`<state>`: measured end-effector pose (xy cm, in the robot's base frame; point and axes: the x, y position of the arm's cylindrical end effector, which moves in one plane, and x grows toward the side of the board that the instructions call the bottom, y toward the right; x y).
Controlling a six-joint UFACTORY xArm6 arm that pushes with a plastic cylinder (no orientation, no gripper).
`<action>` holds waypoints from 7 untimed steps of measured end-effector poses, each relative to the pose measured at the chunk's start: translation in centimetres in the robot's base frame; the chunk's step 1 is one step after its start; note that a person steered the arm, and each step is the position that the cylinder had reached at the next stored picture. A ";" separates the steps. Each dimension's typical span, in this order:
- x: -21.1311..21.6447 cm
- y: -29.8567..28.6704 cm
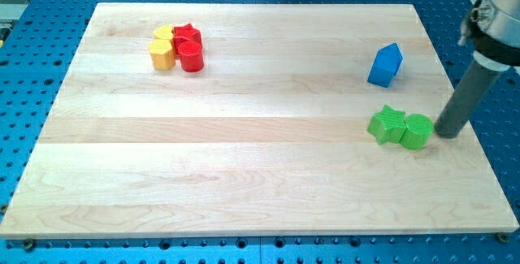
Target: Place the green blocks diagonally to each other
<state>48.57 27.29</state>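
Two green blocks sit side by side and touching near the surface's right edge, in the view's lower right. The green star-shaped block [387, 124] lies to the view's left, its sides ridged and notched; the green round block [417, 132] lies to the view's right, smooth and squat like a short cylinder. Both look like matte plastic.

My tip [448, 134] rests on the surface just to the view's right of the green round block, very close to it; I cannot tell whether it touches. I have no fingers, so nothing is held: my arm ends in a plain dark rod [465, 99], which rises tilted toward the view's upper right into a pale collar at the picture's edge.

Above the green pair stand two touching blue blocks, a cube and a triangular one behind it, well apart from them. Far off at the view's upper left, two yellow blocks [162, 49] and two red blocks [189, 49] huddle together, touching. The surface [244, 150] is pale wood planks with a fine grain.
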 end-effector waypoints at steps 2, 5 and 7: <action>0.2 -1.8; 0.7 -9.7; 2.2 -4.7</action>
<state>50.82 22.58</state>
